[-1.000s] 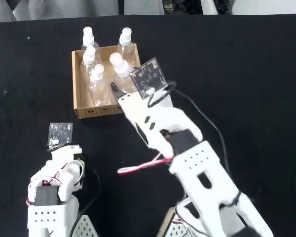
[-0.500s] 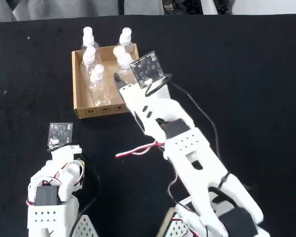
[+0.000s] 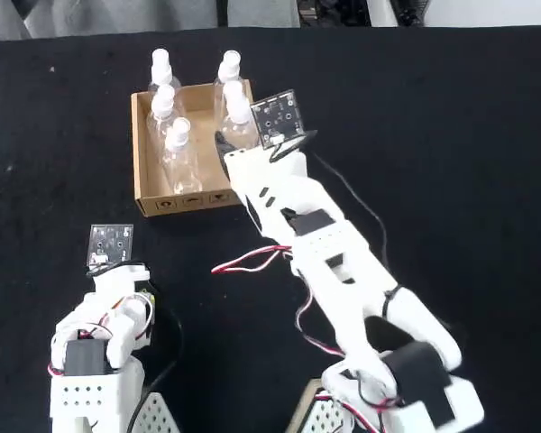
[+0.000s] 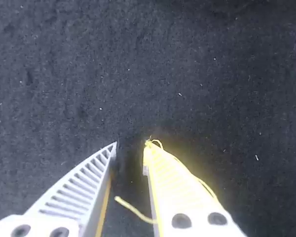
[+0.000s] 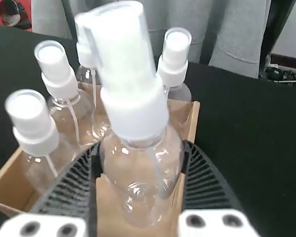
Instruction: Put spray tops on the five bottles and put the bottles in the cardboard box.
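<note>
Right tool (image 5: 140, 148) is clenched on an upright, capped spray bottle (image 5: 133, 113) at the edge of the cardboard box (image 3: 141, 171), where four other capped bottles (image 3: 178, 144) stand, while the left tool (image 4: 130, 146), slightly parted and empty, points at the black bench (image 4: 212, 59).

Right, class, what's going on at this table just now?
The right arm's tool grips a capped bottle at the right side of the cardboard box, where four other capped bottles stand. The left arm's tool hangs over the black table near its base.
</note>
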Robot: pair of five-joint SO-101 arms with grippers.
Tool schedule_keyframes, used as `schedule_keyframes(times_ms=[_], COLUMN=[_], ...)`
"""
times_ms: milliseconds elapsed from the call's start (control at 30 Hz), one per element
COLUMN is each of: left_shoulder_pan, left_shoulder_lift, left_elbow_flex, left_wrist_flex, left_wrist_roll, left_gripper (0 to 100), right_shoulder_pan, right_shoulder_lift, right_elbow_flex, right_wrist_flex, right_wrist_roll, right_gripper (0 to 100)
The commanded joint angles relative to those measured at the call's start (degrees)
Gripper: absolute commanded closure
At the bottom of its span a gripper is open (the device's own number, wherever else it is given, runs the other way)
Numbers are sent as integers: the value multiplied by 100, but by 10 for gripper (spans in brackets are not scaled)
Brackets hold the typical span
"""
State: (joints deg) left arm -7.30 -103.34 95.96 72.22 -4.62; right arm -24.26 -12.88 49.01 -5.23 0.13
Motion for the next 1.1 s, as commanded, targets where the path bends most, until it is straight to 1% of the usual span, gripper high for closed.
schedule_keyframes(times_ms=[0, 167, 367, 1067], left_shoulder_pan=[-22, -22, -22, -22], left_shoulder_lift=[-35, -35, -35, -35], left_elbow_flex=[154, 154, 154, 154], left_wrist_flex=[26, 26, 26, 26], left_wrist_roll=[-35, -35, -35, -35], left_gripper=[920, 920, 920, 920], right_shoulder_pan=[105, 123, 97, 88], right_shoulder_lift=[180, 673, 1103, 1446], right_elbow_flex=[-409, -409, -409, -400], right_wrist_flex=[-404, -844, -1116, -1116], right_wrist_roll=[-44, -26, -26, -26], right_gripper=[913, 913, 911, 910])
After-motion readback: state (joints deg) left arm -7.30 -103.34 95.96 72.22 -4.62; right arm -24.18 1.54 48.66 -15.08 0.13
